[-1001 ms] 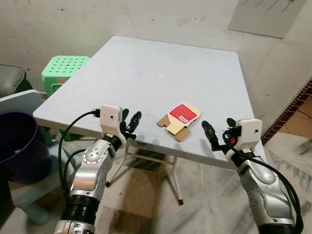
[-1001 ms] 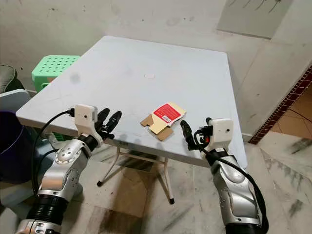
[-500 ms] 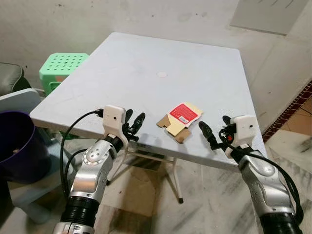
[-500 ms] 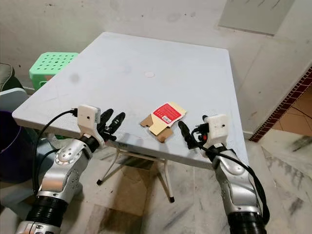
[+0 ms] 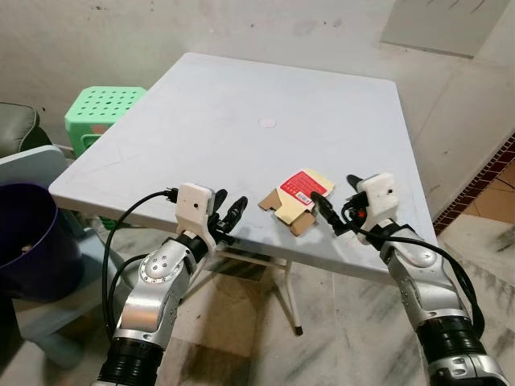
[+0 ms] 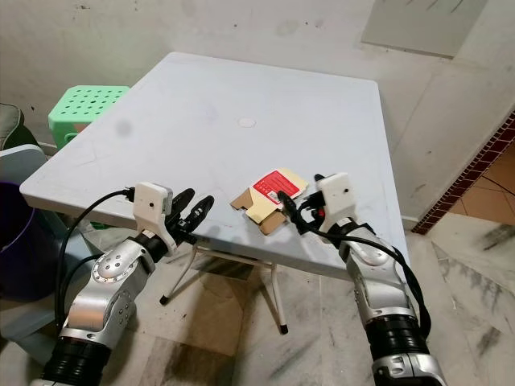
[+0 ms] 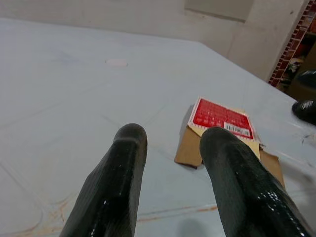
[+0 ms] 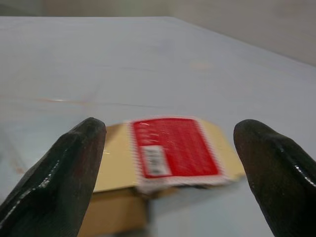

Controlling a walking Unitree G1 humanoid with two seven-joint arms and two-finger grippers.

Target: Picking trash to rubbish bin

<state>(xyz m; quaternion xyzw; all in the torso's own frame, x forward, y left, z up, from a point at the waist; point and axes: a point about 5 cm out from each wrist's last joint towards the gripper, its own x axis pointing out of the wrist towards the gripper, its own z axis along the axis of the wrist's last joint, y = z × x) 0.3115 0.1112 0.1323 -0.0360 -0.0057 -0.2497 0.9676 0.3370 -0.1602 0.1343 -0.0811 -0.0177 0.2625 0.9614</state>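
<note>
one white table [image 5: 241, 121], grey wall [image 5: 121, 32], marble floor [image 5: 338, 338]

Count taken as follows. One white table [image 5: 241, 104] occupied the centre of the frame. One flattened cardboard box [image 5: 296, 199] with a red label lay on it, lower centre. One green stool [image 5: 105, 108] stood at the upper left. One purple bin [image 5: 28, 241] sat at the lower left edge. Two grippers were recorded: left gripper [image 5: 228, 215] and right gripper [image 5: 336, 205], lower centre.
</note>
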